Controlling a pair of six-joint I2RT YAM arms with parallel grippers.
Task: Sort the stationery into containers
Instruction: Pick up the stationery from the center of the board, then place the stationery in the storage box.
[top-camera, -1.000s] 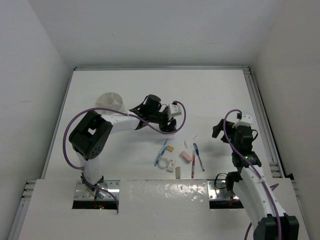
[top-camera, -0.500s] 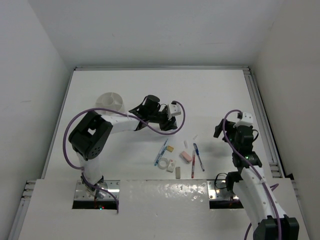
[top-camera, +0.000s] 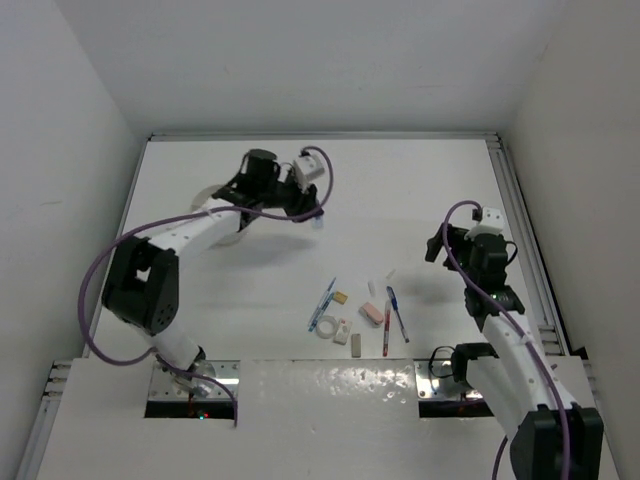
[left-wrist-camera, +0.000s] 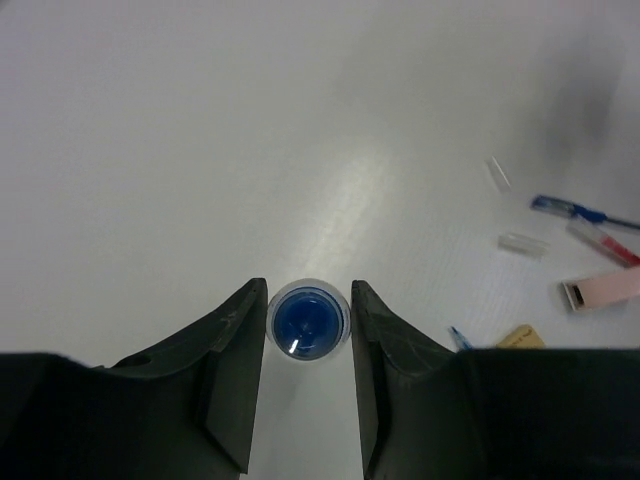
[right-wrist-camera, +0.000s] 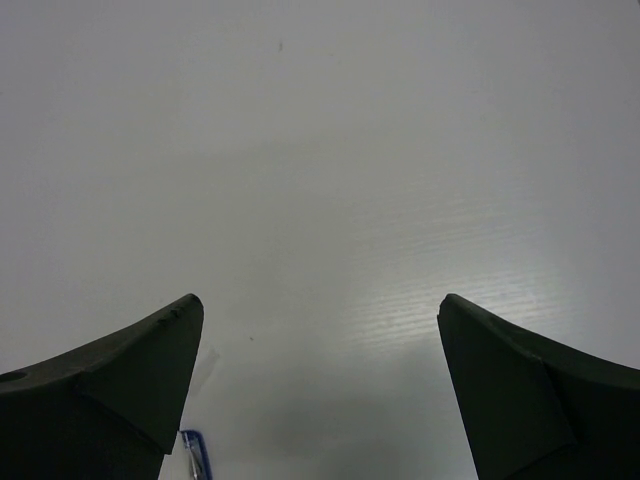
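A: Left gripper (left-wrist-camera: 308, 290)?

B: Clamped on the small blue-capped bottle (left-wrist-camera: 308, 322). One finger presses each side, cap up toward the wrist camera. From above, the bottle sits just right of the white tub (top-camera: 206, 197), over bare table (top-camera: 420, 190). It is lifted clear of the surface.

A: Any label?

B: No writing legible on the cap. Print on the pens is too small to read.

A: Right gripper (right-wrist-camera: 320, 300)?

B: Spread wide, nothing between the fingers, plain table beneath. It hangs near the right-hand rail, apart from the pile.

A: The rest of the stationery?

B: Clustered near the front edge, between the two bases: blue pen (top-camera: 327, 300), tan block (top-camera: 341, 297), tape ring (top-camera: 326, 327), pink eraser (top-camera: 371, 313), red pen (top-camera: 386, 335), second blue pen (top-camera: 398, 312), white eraser (top-camera: 355, 343).

A: Room to move?

B: A wide bare stretch runs from the pile to the far edge. The left arm lies across the tub, hiding part of its rim. Walls close off three sides.
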